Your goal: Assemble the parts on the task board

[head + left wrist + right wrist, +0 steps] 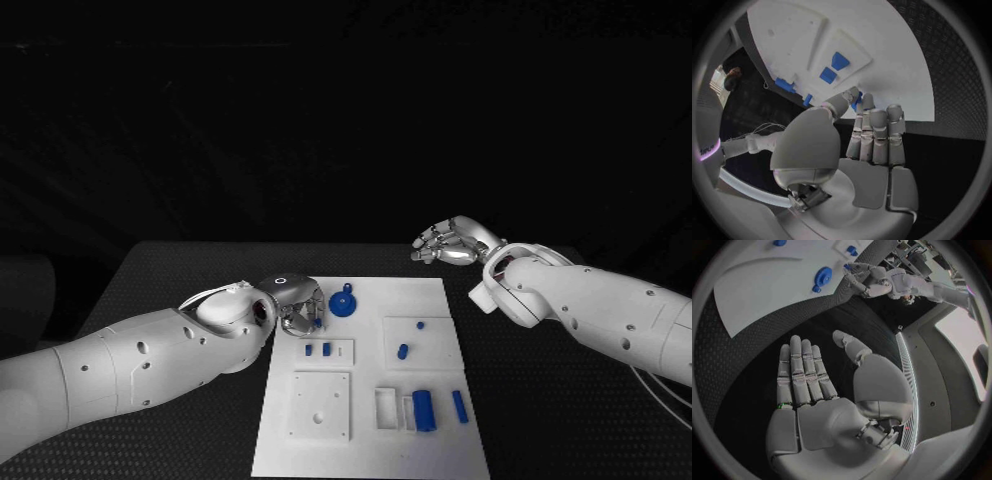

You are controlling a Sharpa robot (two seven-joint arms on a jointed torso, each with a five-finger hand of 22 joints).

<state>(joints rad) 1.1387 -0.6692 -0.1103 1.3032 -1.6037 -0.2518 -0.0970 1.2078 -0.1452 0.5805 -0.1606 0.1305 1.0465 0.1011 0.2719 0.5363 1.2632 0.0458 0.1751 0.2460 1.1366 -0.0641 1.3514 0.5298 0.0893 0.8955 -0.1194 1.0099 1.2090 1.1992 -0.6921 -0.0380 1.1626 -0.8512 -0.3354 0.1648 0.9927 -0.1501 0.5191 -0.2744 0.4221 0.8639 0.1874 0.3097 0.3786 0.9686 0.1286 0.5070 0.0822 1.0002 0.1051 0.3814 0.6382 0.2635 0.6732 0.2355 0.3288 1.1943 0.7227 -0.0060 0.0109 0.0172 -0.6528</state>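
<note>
The left robot hand [299, 305], fingers partly closed on a small blue part beside the round blue part [342, 303], may knock it across the task board [433, 300], while the right robot hand [451, 243] hangs spread and unladen.

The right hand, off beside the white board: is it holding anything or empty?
Empty. The right hand shows a bare palm with fingers stretched out flat over the black table, nothing between them.

White task board [433, 300] on black table [173, 270]

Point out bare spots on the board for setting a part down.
Free: the task board top right corner, beyond the round blue part, and its near edge below the recessed plate. Crowded: the middle trays, and beside the left hand.
</note>
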